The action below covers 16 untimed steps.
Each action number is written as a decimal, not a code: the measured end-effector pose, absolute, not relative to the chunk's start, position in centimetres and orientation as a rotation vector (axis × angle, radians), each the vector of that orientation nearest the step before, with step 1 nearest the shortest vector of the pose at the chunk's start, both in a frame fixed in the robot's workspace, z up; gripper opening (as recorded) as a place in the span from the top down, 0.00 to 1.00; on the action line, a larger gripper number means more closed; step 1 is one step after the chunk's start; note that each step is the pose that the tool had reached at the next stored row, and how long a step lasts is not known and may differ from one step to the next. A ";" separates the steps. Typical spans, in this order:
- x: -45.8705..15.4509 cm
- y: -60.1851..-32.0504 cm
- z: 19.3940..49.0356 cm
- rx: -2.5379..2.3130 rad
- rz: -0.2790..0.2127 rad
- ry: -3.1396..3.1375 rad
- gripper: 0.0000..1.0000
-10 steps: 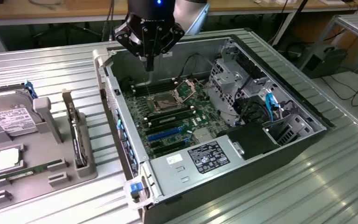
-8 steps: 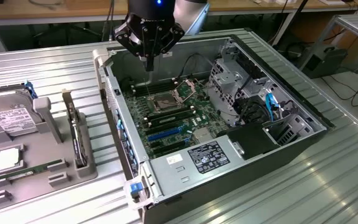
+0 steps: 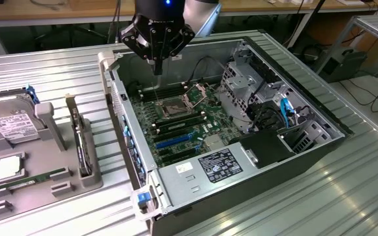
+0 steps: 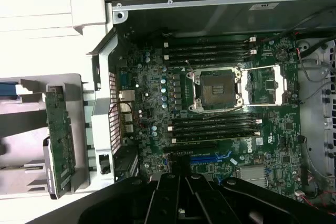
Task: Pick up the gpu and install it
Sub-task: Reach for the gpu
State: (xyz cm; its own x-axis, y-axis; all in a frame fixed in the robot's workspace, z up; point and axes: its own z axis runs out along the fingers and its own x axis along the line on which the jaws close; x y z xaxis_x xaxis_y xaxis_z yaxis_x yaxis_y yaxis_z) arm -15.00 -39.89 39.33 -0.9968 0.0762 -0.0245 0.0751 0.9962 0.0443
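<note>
I see the gpu (image 3: 82, 142) (image 4: 59, 140) standing on its long edge in a slot of the grey holder (image 3: 45, 189) on the table (image 3: 45, 69). It sits just off the open computer case (image 3: 261, 196), on the exterior view's left. It is thin and dark, its silver bracket (image 3: 71, 109) upright at the far end; from the wrist view, its board reads green.

Single robot arm (image 3: 201, 12) coming down from the far side of the scene, pale wrist section tilted, black gripper (image 3: 157, 70) pointing straight down, jaws drawn together into one narrow tip, nothing held between them, dark linkages fanned out behind the tip
</note>
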 end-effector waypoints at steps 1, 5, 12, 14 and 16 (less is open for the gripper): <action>-15.0 -39.9 39.3 0.118 0.068 3.113 0.89; -16.0 -40.0 39.3 0.118 0.067 3.112 0.89; -19.9 -40.7 39.3 0.118 0.067 3.113 0.89; -20.9 -40.9 39.3 0.118 0.068 3.112 0.89; -21.8 -41.1 39.2 0.118 0.067 3.113 0.89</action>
